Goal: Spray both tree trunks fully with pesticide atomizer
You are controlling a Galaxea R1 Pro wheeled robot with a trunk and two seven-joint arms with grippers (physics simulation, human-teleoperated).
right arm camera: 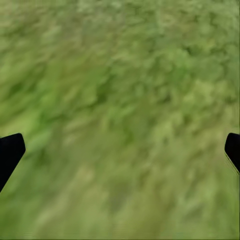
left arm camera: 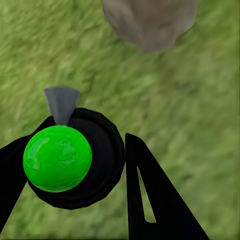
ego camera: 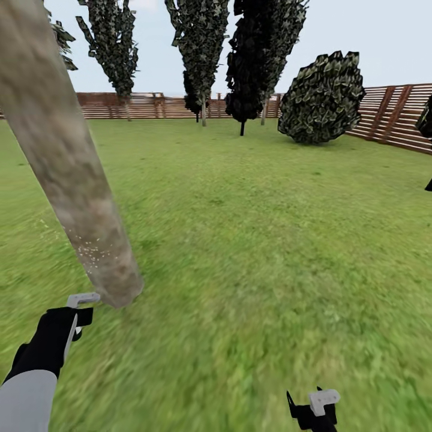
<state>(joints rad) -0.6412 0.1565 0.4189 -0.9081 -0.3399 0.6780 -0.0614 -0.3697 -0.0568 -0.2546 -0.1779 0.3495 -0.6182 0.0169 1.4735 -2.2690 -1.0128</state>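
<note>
Black fingers [left arm camera: 155, 195] of the left gripper [left arm camera: 75, 165] close around the pesticide atomizer [left arm camera: 70, 157] in the left wrist view: one finger runs up the lower right of that frame against the black round body, the other is cut off at the lower left edge behind it. A bright green ball sits on top of the black body, and a small grey nozzle sticks out toward the grass. Beyond the nozzle, at the top of that frame, the flared foot of the tree trunk [left arm camera: 150, 22] meets the lawn, blurred and cut by the frame edge.

From the head view, the left gripper [ego camera: 77, 312] shows at lower left, a black hand on a grey-white forearm, with a pale grey piece poking out just beside the base of the tree trunk [ego camera: 66, 174]. The atomizer's body is hidden behind the hand there. The trunk slants from the upper left corner down to the grass [ego camera: 258, 240], its crown out of frame. A scatter of pale specks, the pesticide [ego camera: 90, 249], dots the lower bark; they are too fine to judge how far they spread.

Right gripper [ego camera: 315, 411] sits at the bottom edge, mostly cut off. In the right wrist view only two black tips [right arm camera: 10, 152] show at the far side edges, spread wide over blurred grass, holding nothing.

A slatted wooden fence [ego camera: 390, 117] runs along the far side, with dark narrow trees [ego camera: 201, 48] and a round bush [ego camera: 322, 99] before it.
</note>
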